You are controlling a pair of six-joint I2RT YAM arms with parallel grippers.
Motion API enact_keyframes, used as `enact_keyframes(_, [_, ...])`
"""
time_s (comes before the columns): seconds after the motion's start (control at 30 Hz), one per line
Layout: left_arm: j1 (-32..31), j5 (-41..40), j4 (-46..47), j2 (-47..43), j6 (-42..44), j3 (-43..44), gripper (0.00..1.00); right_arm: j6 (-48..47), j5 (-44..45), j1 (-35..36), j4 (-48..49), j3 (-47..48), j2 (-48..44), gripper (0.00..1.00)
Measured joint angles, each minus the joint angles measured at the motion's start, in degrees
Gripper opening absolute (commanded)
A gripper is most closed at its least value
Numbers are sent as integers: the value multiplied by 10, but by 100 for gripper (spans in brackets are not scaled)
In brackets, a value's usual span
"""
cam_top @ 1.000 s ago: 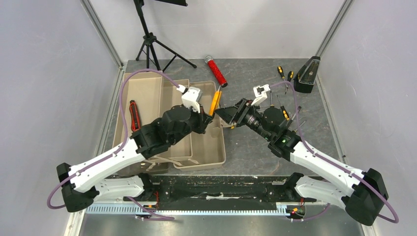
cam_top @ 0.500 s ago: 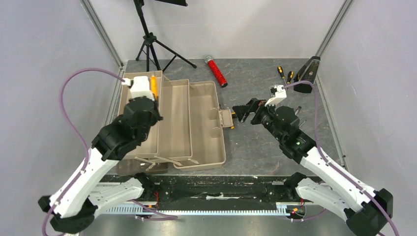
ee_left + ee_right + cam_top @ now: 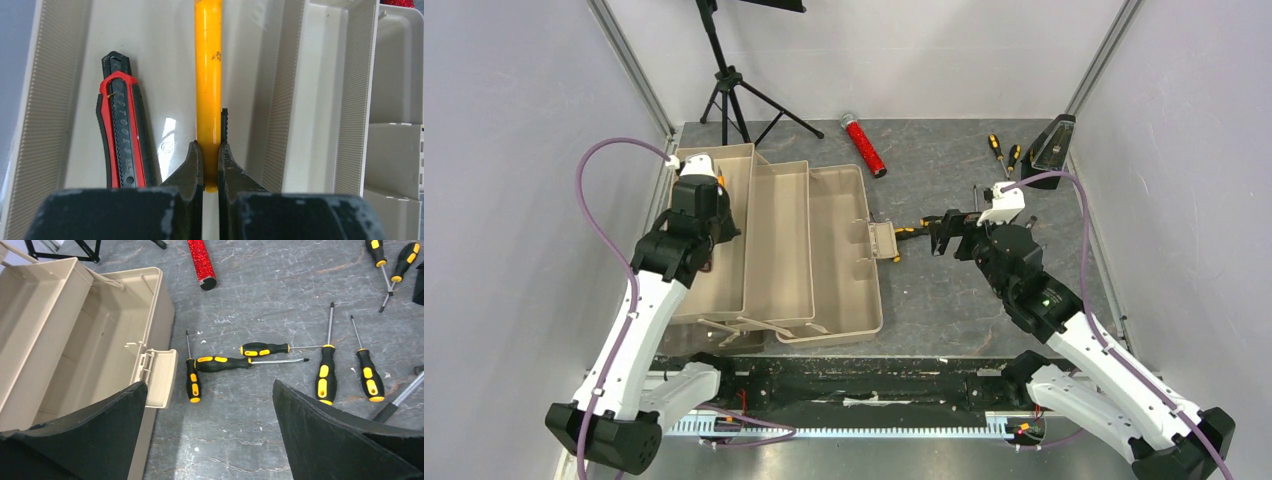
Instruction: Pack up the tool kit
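The left gripper (image 3: pixel 211 150) pinches the near end of the orange utility knife (image 3: pixel 208 70), its fingers almost together on the handle, over the leftmost tray (image 3: pixel 55 100) of the open toolbox (image 3: pixel 849 300). Whether the knife touches the tray floor I cannot tell. The red utility knife (image 3: pixel 121 135) lies in that same tray, just left of the orange one. The right gripper (image 3: pixel 209 385) hangs with fingers spread wide, holding nothing, above the table (image 3: pixel 250 440) right of the toolbox. Five screwdrivers (image 3: pixel 325 375) lie there, and two more lie at the far right.
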Motion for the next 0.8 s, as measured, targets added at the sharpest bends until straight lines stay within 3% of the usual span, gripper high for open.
enact_keyframes(0.27, [72,71,26,2,0,-4,52,-24,23,0,-19,0,-1,98])
enact_keyframes(0.53, [125,110,30,-20,0,-7,70,-38,33,0,-22,-1,1,98])
enact_keyframes(0.8, [131,143,31,-67,0,-7,90,-51,62,-1,-47,0,16,98])
